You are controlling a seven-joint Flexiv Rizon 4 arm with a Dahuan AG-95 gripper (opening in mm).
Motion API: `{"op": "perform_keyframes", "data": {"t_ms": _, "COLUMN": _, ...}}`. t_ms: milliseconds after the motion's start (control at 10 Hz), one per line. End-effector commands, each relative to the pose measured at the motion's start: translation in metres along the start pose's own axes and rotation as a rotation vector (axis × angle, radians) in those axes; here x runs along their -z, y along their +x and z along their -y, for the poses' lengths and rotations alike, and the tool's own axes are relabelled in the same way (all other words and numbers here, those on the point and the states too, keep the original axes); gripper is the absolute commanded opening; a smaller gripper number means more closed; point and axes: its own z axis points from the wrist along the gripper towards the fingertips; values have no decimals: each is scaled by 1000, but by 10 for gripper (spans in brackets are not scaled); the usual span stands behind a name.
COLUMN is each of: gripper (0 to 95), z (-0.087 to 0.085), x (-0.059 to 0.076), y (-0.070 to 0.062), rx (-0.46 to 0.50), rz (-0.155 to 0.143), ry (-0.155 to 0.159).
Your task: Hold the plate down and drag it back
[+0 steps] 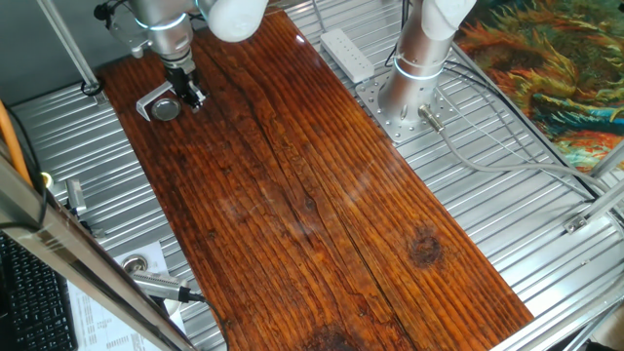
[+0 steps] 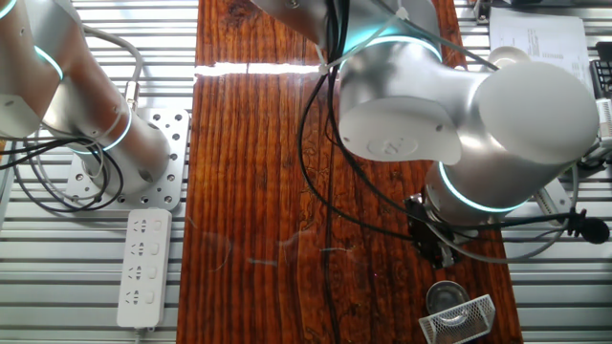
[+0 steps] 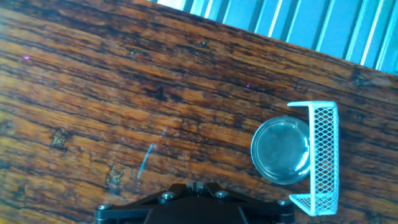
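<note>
The plate (image 1: 168, 109) is a small round metal disc with a shiny rim and a grey centre. It lies flat on the wooden board near its far left corner, inside the open side of a bent silver mesh bracket (image 1: 149, 98). The plate also shows in the other fixed view (image 2: 446, 294) and in the hand view (image 3: 281, 151). My gripper (image 1: 191, 95) is just beside the plate, off to its side and not over it. In the hand view the gripper (image 3: 194, 186) has its jaws closed together with nothing between them.
The mesh bracket (image 3: 323, 155) wraps the plate on the side away from my gripper. The wooden board (image 1: 312, 195) lies on a slatted metal table. A white power strip (image 1: 347, 54) and the arm base (image 1: 414, 93) stand to the board's right. A pen-like tool (image 1: 161, 285) lies at the left.
</note>
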Motion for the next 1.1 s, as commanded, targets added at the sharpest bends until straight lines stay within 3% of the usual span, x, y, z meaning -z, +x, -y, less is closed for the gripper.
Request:
{"op": "perform_keyframes", "data": {"t_ms": 100, "gripper": 0, "z": 0, "x": 0, "y": -1, "rx": -64, "rz": -4, "ry": 1}}
{"op": "perform_keyframes", "data": {"t_ms": 800, "gripper": 0, "z": 1, "x": -1, "y": -1, "rx": -108, "rz": -2, "ry": 22}}
{"op": "perform_keyframes", "data": {"t_ms": 900, "gripper": 190, "z": 2, "x": -4, "y": -1, "rx": -115, "rz": -3, "ry": 32}}
{"op": "perform_keyframes", "data": {"t_ms": 1000, "gripper": 190, "z": 3, "x": -5, "y": -2, "rx": -114, "rz": -3, "ry": 35}}
{"op": "perform_keyframes", "data": {"t_ms": 1100, "gripper": 190, "z": 6, "x": -10, "y": -3, "rx": -103, "rz": -6, "ry": 59}}
